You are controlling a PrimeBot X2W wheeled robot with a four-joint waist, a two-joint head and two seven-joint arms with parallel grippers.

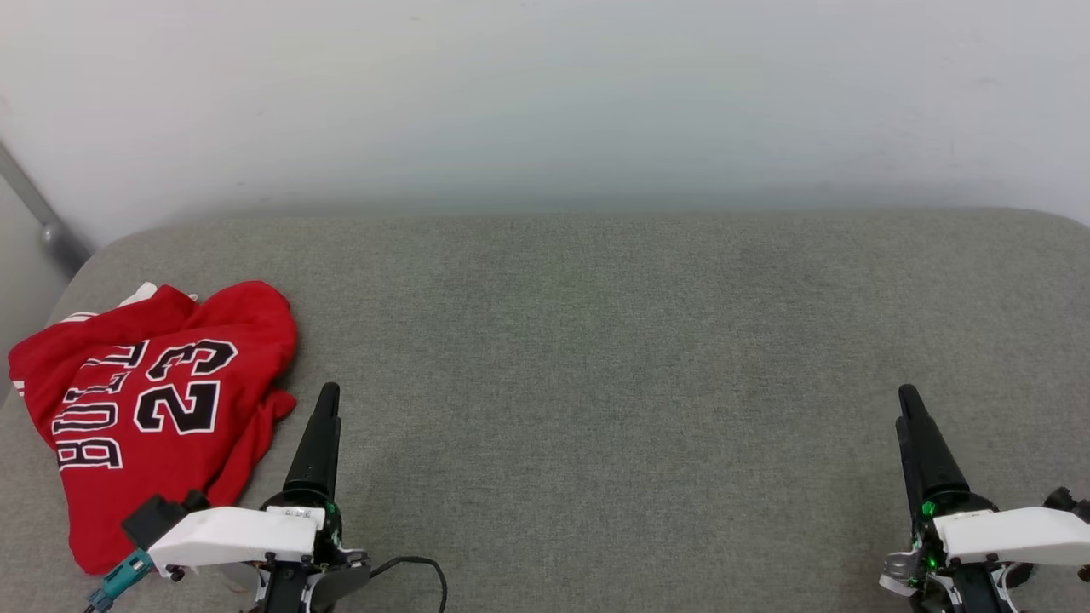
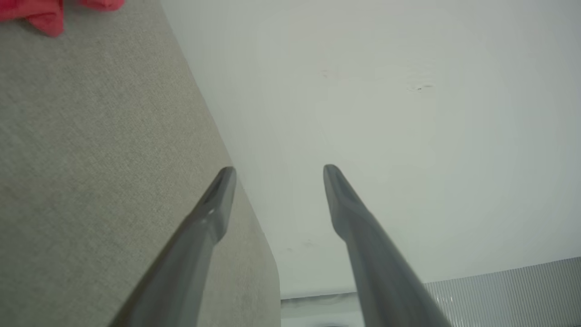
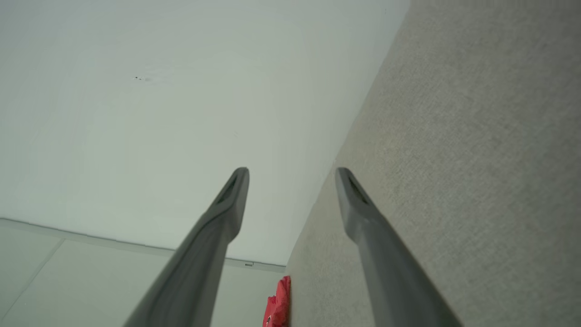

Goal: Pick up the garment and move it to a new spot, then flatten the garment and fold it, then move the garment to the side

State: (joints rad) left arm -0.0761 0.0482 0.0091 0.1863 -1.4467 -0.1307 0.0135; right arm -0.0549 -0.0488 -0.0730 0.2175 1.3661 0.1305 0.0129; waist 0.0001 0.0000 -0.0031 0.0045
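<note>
Your left pincer [image 2: 278,169] sits at the lower left of the head view with its two dark fingers spread apart and nothing between them. Your right pincer [image 3: 292,170] sits at the lower right, also spread wide and empty. Both hang over the grey fabric-covered desk [image 1: 596,340], fingers pointing toward the white wall [image 1: 545,102]. A black cable [image 1: 417,566] loops beside your left wrist.

Just left of your left pincer lies the garment [image 1: 162,409], near the finger but not touching it. You see it crumpled in a heap at the desk's left edge, red, with the black "23" and part of the lettering face up and skewed, and a bit of white trim at its far side. Your right pincer is well apart from it.
</note>
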